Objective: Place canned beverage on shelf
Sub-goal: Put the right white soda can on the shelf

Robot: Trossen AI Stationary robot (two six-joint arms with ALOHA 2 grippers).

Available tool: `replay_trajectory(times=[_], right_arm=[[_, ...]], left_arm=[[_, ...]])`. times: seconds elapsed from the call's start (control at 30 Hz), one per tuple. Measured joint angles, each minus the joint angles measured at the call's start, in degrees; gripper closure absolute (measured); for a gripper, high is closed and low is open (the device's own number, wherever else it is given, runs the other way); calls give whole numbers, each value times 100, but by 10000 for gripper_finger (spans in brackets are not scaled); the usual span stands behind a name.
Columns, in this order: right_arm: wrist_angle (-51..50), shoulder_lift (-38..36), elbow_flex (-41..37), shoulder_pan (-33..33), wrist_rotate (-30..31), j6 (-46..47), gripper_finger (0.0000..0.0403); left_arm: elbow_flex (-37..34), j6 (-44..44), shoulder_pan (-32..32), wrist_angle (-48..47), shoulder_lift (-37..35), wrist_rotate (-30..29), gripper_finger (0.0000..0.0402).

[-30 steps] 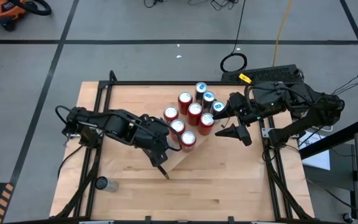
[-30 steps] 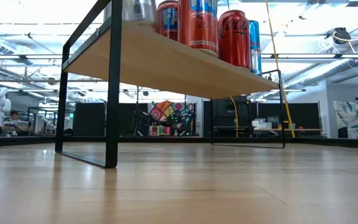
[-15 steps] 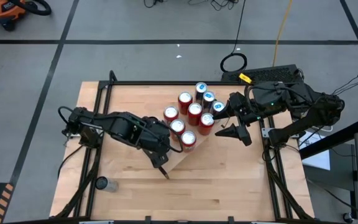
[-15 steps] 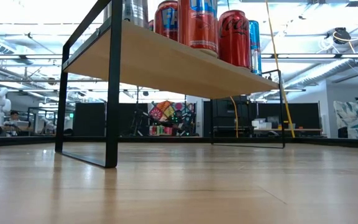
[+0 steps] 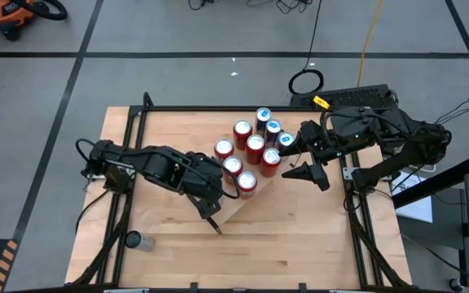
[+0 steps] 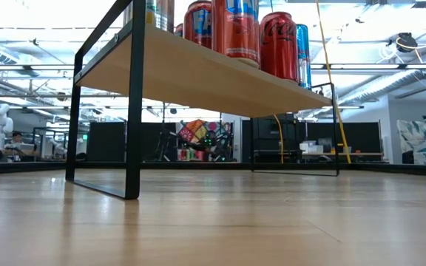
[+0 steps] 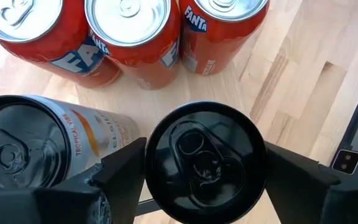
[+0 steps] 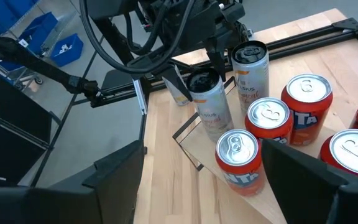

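- Plainly carrying the whole scene on the desk (image 5: 161, 236), with one spare dark-topped can (image 5: 133, 240) standing alone near the front left corner, well apart from the rest.
- Standing slantwise on it, raised on black end brackets, the shelf (image 6: 198, 74), already bearing a packed cluster of red cans (image 5: 255, 145) and a few blue-topped ones toward its far end.
- Reaching in from the left and straddling the can at the shelf's near end: left gripper (image 8: 194, 73). Not managing to tell whether it is clamping or letting go.
- Hovering off the shelf's right side and waiting, spread wide and holding nothing: right gripper (image 5: 309, 172).
- Standing upright on the shelf, right at its near end: the canned beverage (image 7: 204, 162), slim, pale-bodied and black-lidded, just beside a second slim pale can (image 8: 250, 68) and close to the red cans.
- Judging how it will handle: probably fairly heavy if full, stiff across the sealed ends, thin-walled and easy to dent, smooth and likely slippery, tall enough to tip at a nudge.
- Judging where to hold: squeezing lightly across the round body, about mid-height or a little higher, rather than at the lid rim.
- Watching clearance on backing away, the neighbouring cans crowding close and the board's edge sitting near.
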Motion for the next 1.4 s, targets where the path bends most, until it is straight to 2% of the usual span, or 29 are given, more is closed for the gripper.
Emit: replay_trajectory(times=[0.5,0.73,0.9,1.0,1.1,1.23,1.4], right_arm=[[58,45,0,2,1,-32,101],[782,433,-4,434,33,54,113],[1197,958,-7,985,817,248,167],[1440,1339,-7,1265,1350,301,218],[1687,1807,-7,1455,1347,776,275],[2326,2425,-13,1467,1291,1556,340],[3109,2987,-4,1536,2264,1126,396]], left_arm=[[2,-30,2,-3,-194,179,108],[2,-156,0,-5,-620,194,109],[2,-109,-102,-5,-1098,166,109],[4,100,-292,-5,-1451,-185,109],[4,379,-525,-5,-1759,-615,109],[4,590,-740,-6,-2114,-695,109],[4,689,-1086,-7,-2336,-911,109]])
